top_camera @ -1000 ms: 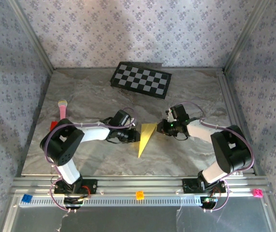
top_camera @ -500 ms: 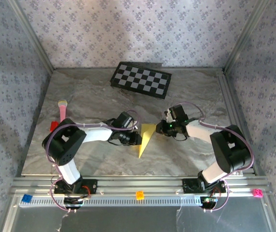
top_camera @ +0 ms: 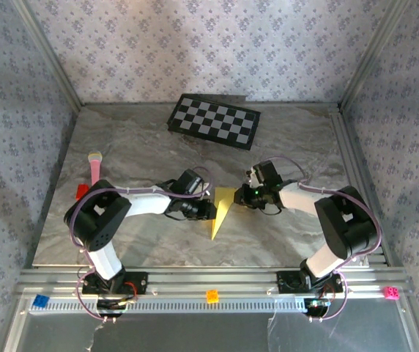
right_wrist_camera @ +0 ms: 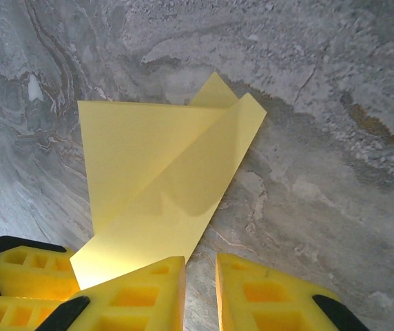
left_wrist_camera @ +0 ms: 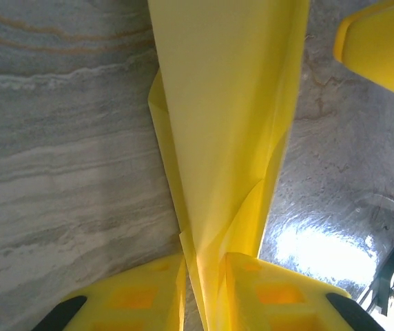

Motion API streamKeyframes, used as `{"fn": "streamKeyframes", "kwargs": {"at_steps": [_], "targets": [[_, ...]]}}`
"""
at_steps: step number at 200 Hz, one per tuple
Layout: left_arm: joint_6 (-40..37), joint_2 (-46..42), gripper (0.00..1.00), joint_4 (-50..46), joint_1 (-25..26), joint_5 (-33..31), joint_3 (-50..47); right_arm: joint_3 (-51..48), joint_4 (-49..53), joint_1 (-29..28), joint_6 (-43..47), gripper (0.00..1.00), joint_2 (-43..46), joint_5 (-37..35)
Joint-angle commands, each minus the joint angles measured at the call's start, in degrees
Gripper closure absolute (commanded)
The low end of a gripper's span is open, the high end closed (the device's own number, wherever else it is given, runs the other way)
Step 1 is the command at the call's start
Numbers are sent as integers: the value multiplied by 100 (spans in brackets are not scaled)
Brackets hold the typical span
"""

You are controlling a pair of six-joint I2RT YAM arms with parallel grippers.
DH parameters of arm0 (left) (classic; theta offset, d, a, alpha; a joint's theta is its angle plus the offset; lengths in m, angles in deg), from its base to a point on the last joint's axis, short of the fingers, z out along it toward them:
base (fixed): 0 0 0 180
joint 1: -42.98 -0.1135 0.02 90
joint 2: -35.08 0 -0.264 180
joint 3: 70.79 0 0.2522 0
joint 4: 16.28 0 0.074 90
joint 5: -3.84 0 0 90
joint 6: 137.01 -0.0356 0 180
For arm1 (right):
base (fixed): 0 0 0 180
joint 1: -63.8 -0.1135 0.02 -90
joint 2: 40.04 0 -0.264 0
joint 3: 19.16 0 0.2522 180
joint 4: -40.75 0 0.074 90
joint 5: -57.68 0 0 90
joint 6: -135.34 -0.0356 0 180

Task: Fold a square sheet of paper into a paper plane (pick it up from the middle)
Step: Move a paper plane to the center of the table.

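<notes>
The square sheet of paper [top_camera: 223, 207] is yellow and lies folded into a narrow triangle at mid-table, point toward the near edge. My left gripper [top_camera: 209, 210] is at its left edge. In the left wrist view, layers of the paper [left_wrist_camera: 224, 103] rise and converge between the two fingers, and the gripper [left_wrist_camera: 205, 265] is part open around them. My right gripper [top_camera: 244, 196] is at the paper's upper right corner. In the right wrist view its jaws [right_wrist_camera: 200, 265] stand nearly together with bare table between them. Its left finger [right_wrist_camera: 142, 289] rests on the paper's edge [right_wrist_camera: 162, 172].
A black-and-white checkerboard [top_camera: 214, 121] lies at the back. A pink stick [top_camera: 93, 167] and a red block [top_camera: 81, 191] sit at the left edge. Small orange [top_camera: 212, 295], blue [top_camera: 41, 301] and magenta [top_camera: 391, 292] blocks sit on the front rail.
My left gripper has barely moved at the paper's left edge, and the paper looks much the same from above. My right gripper has shifted slightly left.
</notes>
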State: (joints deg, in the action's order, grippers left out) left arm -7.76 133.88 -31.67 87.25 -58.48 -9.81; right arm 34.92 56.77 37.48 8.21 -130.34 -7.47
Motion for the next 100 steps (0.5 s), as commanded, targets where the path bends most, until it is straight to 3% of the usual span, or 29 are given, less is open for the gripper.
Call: {"fn": "streamKeyframes", "kwargs": {"at_steps": [1,100], "targets": [[86,86,78,208,39,82,85,-56,-86,-59,-97,80,-130,47],[176,349,79,392,38,261,148,-82,-77,-76,-76,79,-170,11]]}}
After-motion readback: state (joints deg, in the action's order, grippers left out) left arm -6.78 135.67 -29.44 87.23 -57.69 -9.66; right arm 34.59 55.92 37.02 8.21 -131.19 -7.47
